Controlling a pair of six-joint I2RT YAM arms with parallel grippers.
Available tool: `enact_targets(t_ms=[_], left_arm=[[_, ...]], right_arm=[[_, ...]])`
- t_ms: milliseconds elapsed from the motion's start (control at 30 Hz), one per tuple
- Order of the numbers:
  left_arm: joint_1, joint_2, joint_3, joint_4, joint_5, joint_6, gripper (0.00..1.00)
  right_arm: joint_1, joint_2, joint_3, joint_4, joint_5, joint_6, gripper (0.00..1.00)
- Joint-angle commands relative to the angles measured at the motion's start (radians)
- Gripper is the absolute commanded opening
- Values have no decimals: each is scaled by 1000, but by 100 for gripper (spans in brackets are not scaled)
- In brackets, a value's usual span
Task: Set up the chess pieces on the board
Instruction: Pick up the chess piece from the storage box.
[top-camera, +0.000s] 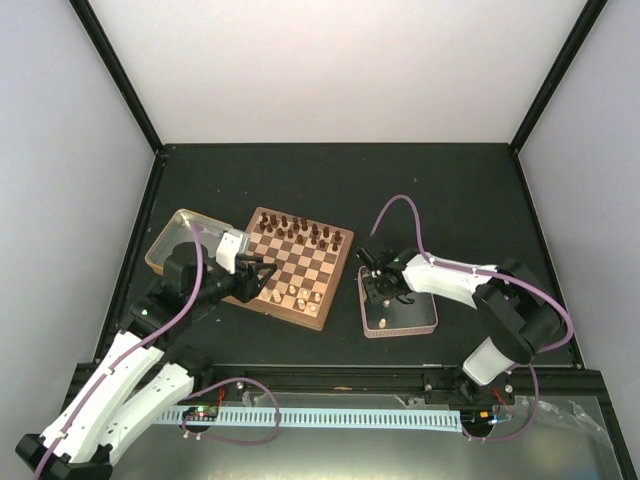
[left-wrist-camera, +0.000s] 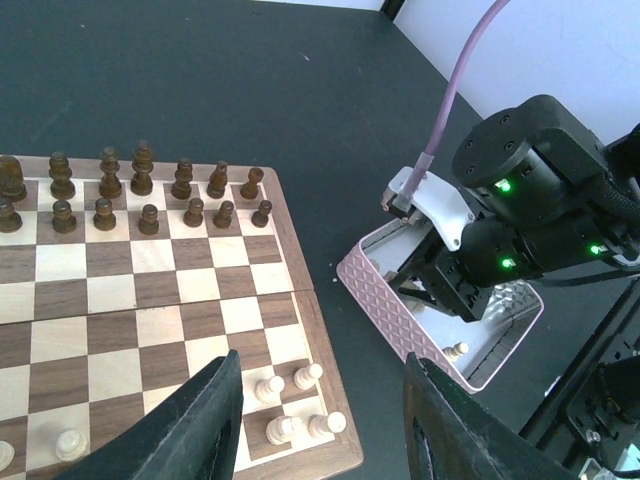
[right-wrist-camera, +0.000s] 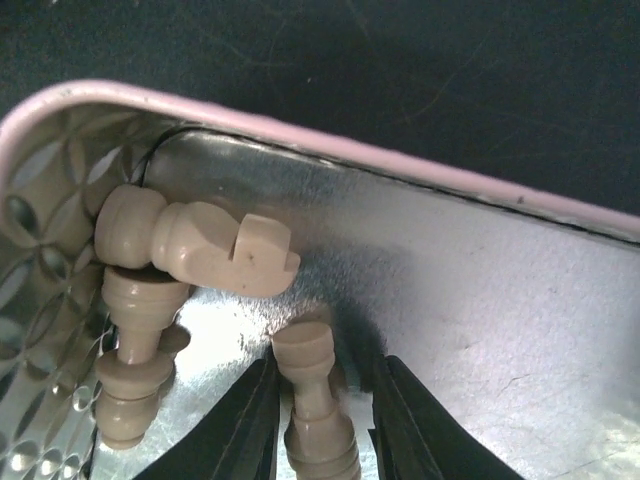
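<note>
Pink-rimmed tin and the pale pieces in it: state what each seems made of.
The tin is likely metal: its bright floor mirrors the pieces, and the rim is coated pink. The pale pieces are probably bare wood: matte beige, lathe-turned shapes, though plastic cannot be excluded.

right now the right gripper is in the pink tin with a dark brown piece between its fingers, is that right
No: the piece between the fingers of the right gripper in the pink tin is pale beige, not dark brown, as the right wrist view shows.
</note>
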Motion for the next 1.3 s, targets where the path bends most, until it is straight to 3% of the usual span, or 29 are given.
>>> enact_targets(t_ms=[0, 233, 567, 700, 833, 1033, 1267], left_arm=[[6, 4, 4, 37, 34, -18, 46], [6, 13, -5, 60, 68, -44, 46], [-12, 106, -100, 292, 193, -253, 53], [-85, 178, -143, 444, 181, -329, 58], [-214, 275, -146, 555, 78, -357, 62], [-392, 437, -130, 728, -88, -280, 65], [-534, 585, -68, 854, -195, -206, 66]], right_arm=[[-7, 18, 3, 43, 75, 6, 26], [-8, -14, -22, 82, 102, 34, 11], [-8, -334, -154, 211, 113, 237, 9], [-10, -461, -214, 246, 120, 397, 9], [-28, -572, -262, 246, 90, 621, 9], [-41, -742, -327, 295, -43, 1005, 8], [-43, -875, -433, 401, -182, 1317, 7]])
